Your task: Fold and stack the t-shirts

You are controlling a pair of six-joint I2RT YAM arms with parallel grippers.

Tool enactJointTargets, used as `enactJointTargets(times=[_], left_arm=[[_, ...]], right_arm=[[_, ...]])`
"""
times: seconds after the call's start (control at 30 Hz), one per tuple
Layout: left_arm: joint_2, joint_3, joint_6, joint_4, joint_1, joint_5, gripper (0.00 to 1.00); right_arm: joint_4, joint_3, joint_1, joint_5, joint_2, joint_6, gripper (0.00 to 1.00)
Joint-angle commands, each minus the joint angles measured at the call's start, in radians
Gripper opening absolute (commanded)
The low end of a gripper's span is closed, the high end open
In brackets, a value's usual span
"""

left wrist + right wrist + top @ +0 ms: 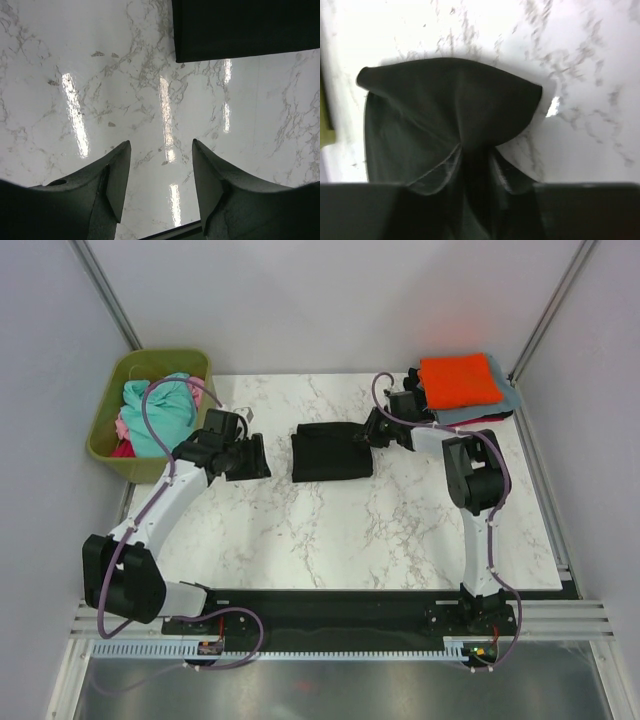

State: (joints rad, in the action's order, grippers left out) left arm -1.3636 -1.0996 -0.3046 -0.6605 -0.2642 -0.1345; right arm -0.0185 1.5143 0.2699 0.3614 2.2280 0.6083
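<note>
The black t-shirt [332,451] lies folded into a compact rectangle at the middle of the worktop [400,540]. The jaws of the right arm [470,475] are closed on its right edge. In the right wrist view the cloth is seen drawn up into a tent between them, probably so that the fold can be lifted as one piece. The finished stack sits at the far right corner, near that grip, with the orange t-shirt [458,380] on top and a grey-blue t-shirt [505,400] beneath, so a short carry is judged likely. The jaws of the left arm [165,502] are held open over bare marble just left of the black t-shirt, gripping nothing, presumably kept clear of the lift. A teal t-shirt [160,412] and a pink t-shirt [122,427] are heaped unfolded in the olive tub [165,356] at the far left, so further folding is judged to remain.
</note>
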Motion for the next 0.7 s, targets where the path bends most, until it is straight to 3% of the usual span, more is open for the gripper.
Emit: enactJointTargets(times=[0.0,0.07,0.1,0.13,0.27,0.47,0.6,0.67], left_arm=[[0.026,0.004,0.061,0.053,0.002,0.042,0.59],[0.032,0.007,0.067,0.052,0.002,0.045,0.59],[0.034,0.009,0.067,0.053,0.002,0.049,0.59],[0.038,0.010,0.068,0.052,0.002,0.049,0.59],[0.066,0.020,0.062,0.048,0.000,0.046,0.59],[0.214,0.148,0.030,0.041,-0.001,-0.016,0.59],[0.284,0.211,0.045,0.049,-0.006,0.096,0.59],[0.275,0.199,0.048,0.058,-0.006,0.075,0.59]], right_arm=[[0.096,-0.100,0.008,0.060,0.081,0.074,0.27],[0.188,-0.144,0.008,0.111,0.096,0.132,0.16],[0.248,-0.154,0.006,0.143,0.099,0.148,0.02],[0.267,-0.163,0.009,0.148,0.094,0.154,0.00],[0.261,-0.152,0.002,0.168,0.046,0.095,0.00],[-0.180,0.051,-0.027,0.045,-0.093,-0.223,0.00],[-0.285,0.125,-0.069,-0.039,-0.175,-0.323,0.00],[-0.333,0.174,-0.089,-0.076,-0.202,-0.363,0.00]])
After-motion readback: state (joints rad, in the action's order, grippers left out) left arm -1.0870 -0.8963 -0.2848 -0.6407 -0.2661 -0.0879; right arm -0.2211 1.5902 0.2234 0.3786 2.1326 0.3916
